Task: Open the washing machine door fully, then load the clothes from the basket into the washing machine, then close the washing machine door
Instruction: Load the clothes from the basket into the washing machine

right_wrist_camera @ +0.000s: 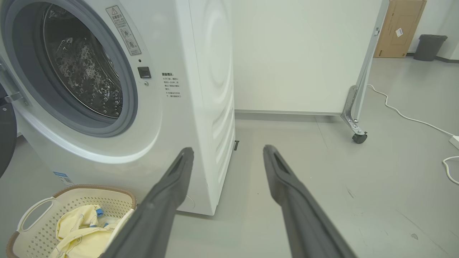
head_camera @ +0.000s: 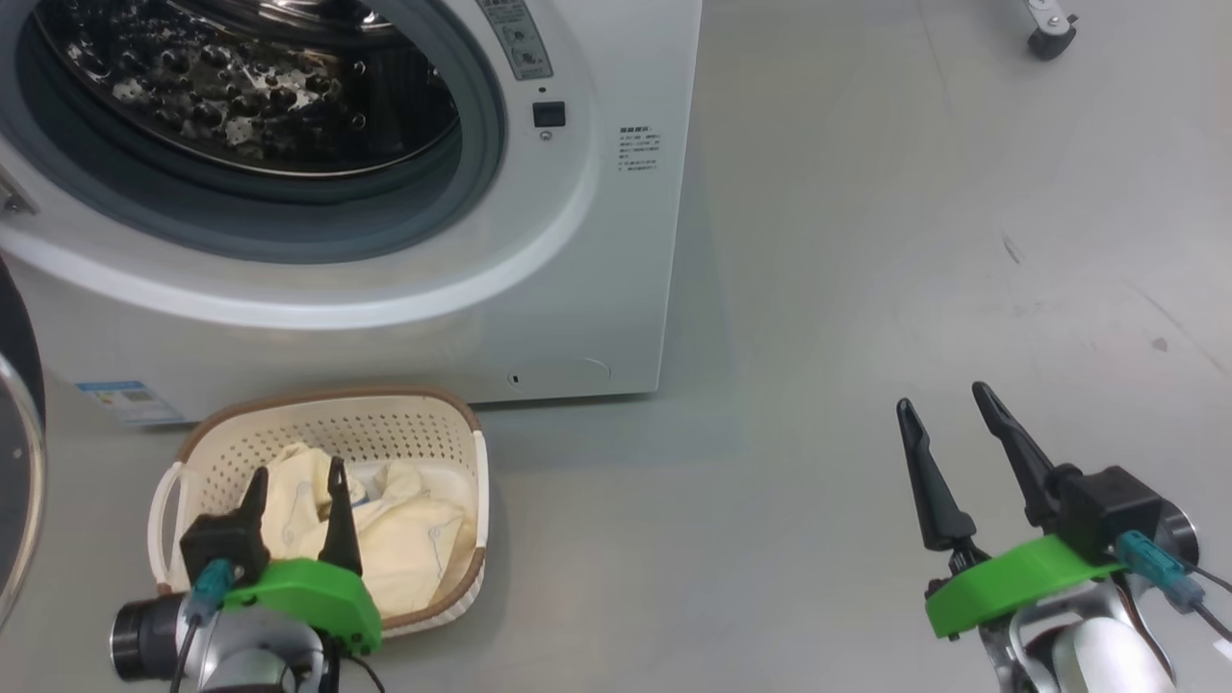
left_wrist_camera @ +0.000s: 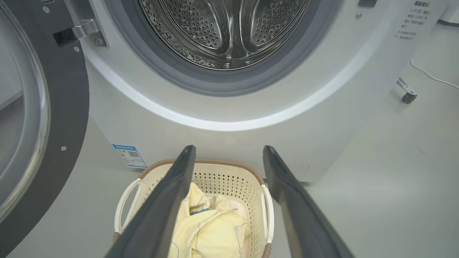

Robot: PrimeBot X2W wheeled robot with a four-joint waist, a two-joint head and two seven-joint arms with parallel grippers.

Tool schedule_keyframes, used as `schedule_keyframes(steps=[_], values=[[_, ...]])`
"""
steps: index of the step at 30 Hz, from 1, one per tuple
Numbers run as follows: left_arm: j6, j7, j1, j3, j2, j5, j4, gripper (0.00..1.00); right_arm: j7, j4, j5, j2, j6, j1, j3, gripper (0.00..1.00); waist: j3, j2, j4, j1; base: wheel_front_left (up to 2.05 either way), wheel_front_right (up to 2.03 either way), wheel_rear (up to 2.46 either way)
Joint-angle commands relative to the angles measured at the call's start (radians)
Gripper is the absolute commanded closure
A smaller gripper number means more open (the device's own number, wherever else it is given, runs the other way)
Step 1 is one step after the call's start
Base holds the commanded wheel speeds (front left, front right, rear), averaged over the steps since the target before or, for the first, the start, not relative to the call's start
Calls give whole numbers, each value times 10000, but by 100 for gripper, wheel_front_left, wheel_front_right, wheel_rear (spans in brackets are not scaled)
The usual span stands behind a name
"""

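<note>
Cream-yellow clothes (left_wrist_camera: 211, 229) (blue lines), cream basket (left_wrist_camera: 229, 179)

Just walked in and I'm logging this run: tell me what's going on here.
Laundry loading, with nothing picked up yet. The washing machine door is swung open, and the drum looks empty. The clothes lie in the basket on the floor before the washing machine. The left gripper is open, aimed at them; the right gripper is open, holding nothing.

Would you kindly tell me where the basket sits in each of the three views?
Head view: basket, lower left.
Left wrist view: basket, bottom centre.
Right wrist view: basket, bottom-left corner.
Shared landmark: the blue sticker on the washing machine, beside the basket.
</note>
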Motion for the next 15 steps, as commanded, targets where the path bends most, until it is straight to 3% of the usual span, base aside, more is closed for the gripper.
schedule_keyframes(steps=[1, 15], values=[[-84, 71, -703, 237, 266, -56, 199, 0, -71, -428, 49, -87, -2, -623, 251, 0, 270, 0, -37, 0, 0, 0, 0], [-1229, -36, -3189, 176, 455, -535, 4786, 0, -402, -532, 365, -87, -2, -1768, 820, 0, 2212, 0, -755, 0, 0, 0, 0]])
